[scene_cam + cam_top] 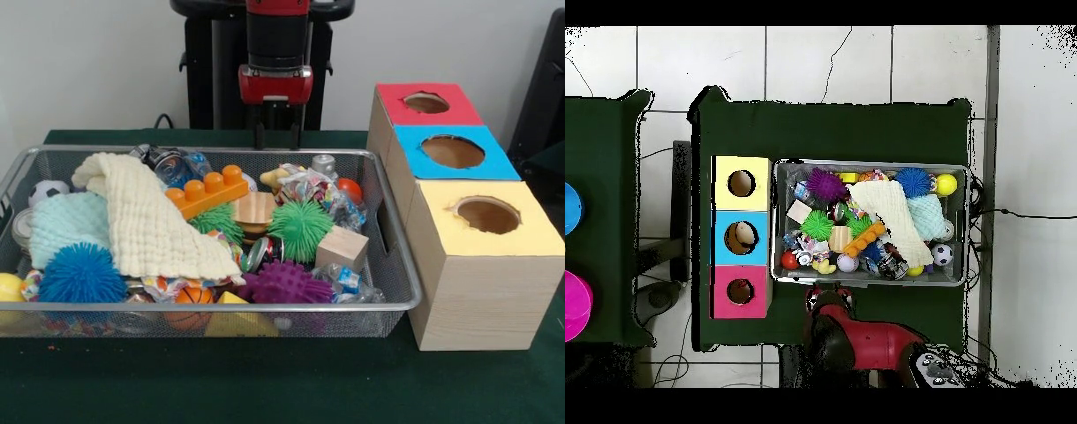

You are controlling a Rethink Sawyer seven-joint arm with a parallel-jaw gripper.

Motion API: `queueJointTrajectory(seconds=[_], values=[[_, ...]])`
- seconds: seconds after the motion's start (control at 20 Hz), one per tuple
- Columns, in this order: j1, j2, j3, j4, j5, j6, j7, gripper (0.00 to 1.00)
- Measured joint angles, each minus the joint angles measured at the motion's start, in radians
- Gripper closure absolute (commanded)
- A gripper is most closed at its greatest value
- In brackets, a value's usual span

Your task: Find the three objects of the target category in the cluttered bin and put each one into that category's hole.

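Note:
The silver wire-mesh basket [221, 307] [777, 225] is piled with clutter. A pale yellow-tan soft toy [281, 177] [825, 266] lies by its far rim in the front view, under my gripper. No tiger-striped toy shows plainly. The red-topped box's hole [426, 102] [741, 291] is at the far end of the box row, right of the basket. My gripper [278, 137] [827, 295] hangs just behind the basket's far rim, open and empty.
A cream knitted cloth [150, 221] and a mint cloth [71, 225] cover the basket's left half. Blue [81, 274], green [302, 228] and purple [284, 283] spiky balls, an orange brick [207, 190] and a wooden block [342, 247] lie around. The blue-topped [453, 151] and yellow-topped [487, 215] holes are nearer.

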Motion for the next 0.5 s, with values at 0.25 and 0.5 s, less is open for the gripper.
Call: queueJointTrajectory(seconds=[0.25, 0.5], values=[[0.009, -0.006, -0.004, 0.001, 0.026, 0.018, 0.000, 0.00], [0.009, -0.053, -0.004, 0.001, 0.082, 0.173, 0.000, 0.00]])
